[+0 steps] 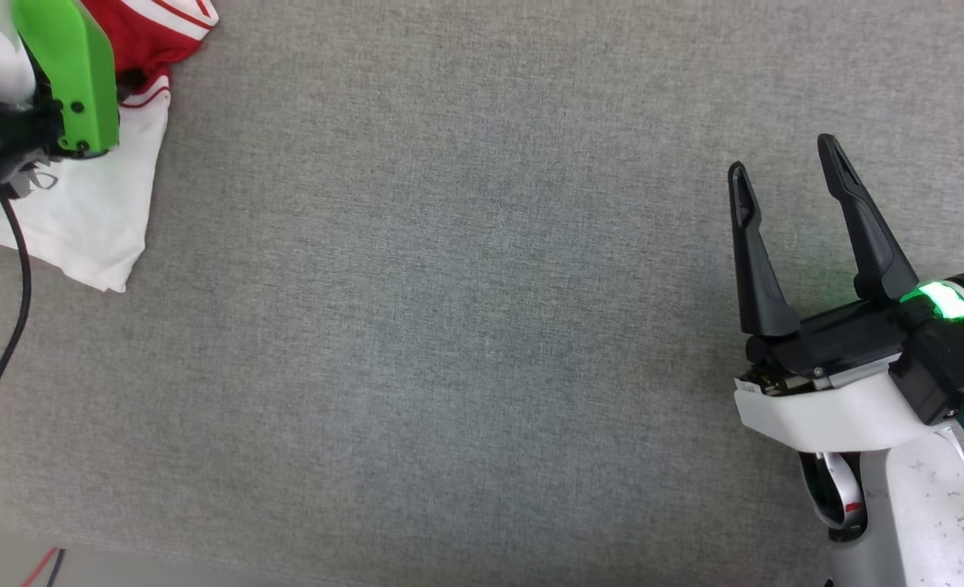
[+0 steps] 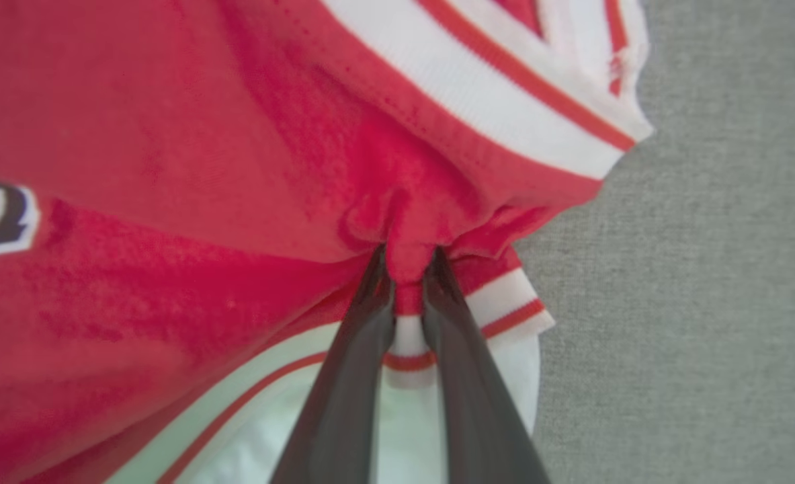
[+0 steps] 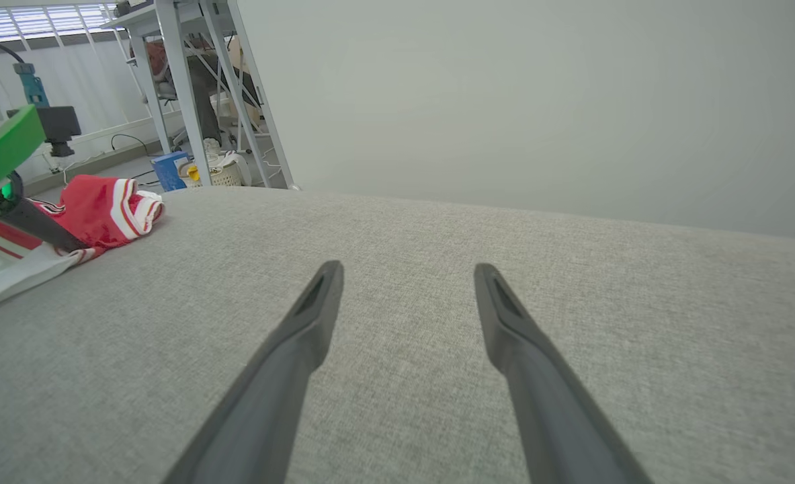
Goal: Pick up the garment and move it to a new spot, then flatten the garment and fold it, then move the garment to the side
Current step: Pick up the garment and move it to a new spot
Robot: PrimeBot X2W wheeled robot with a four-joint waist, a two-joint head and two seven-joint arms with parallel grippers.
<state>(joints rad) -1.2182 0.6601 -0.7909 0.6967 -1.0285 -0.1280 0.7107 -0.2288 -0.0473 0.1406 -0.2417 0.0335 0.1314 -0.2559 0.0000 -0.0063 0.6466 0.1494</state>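
Garment [image 1: 99,204]: red jersey with white sleeve, bunched at upper left of grey bench [image 1: 449,326] in the head view | Left gripper [image 2: 407,259]: clenched on a pinched fold of red fabric beside the striped trim | Right gripper [image 1: 783,155]: fingers spread wide, holding nothing, over bare bench, well apart from garment

**Grey counter** [image 1: 465,326]: I see open passage across its whole middle. Obstacles at upper left: bunched red jersey [image 1: 143,37], my left arm's green housing [image 1: 74,73] over it, black cable [image 1: 15,269] trailing down the left edge. Lower right: right gripper [image 1: 783,155], fingers spread.
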